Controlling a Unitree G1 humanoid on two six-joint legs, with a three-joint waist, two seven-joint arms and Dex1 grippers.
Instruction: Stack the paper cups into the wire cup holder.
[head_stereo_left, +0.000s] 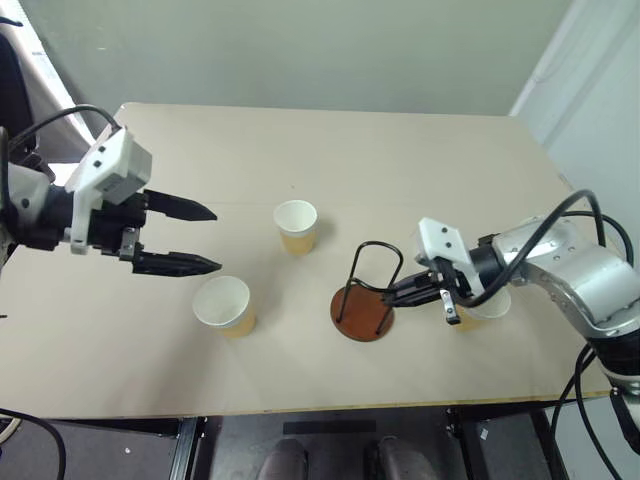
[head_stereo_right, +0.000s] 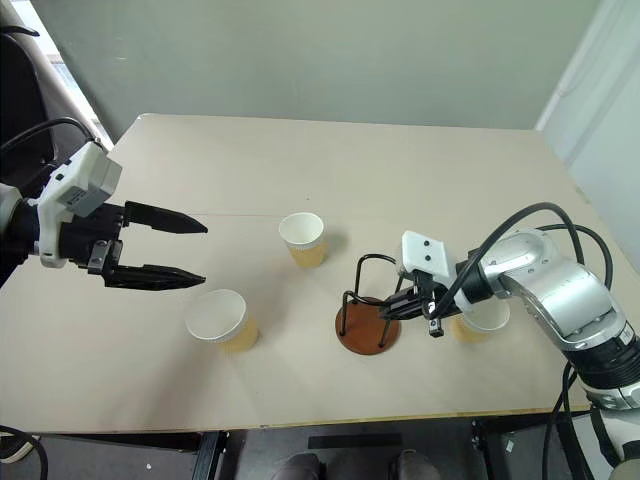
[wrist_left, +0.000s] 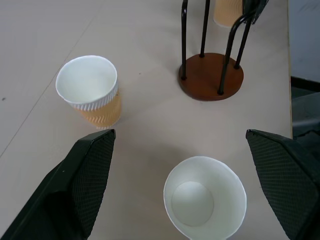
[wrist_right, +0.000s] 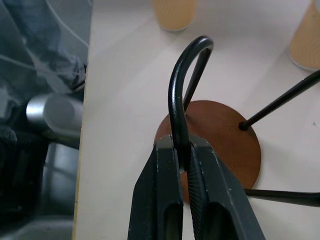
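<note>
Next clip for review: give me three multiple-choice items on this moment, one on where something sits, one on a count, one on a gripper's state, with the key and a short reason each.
1. Where does the wire cup holder with the round reddish-brown base stand?
A. Near the table's front edge, right of the middle
B. At the far left corner
C. On the floor

2. How many tan-yellow paper cups stand on the beige table?
A. One
B. Three
C. Five

3. What is the right gripper doing?
A. Open above a cup
B. Shut on a cup rim
C. Shut on a wire loop of the holder

Key: 1 A, the head views show it there. 2 B, the head views show three cups. 3 C, the right wrist view shows black fingers pinching the wire.
</note>
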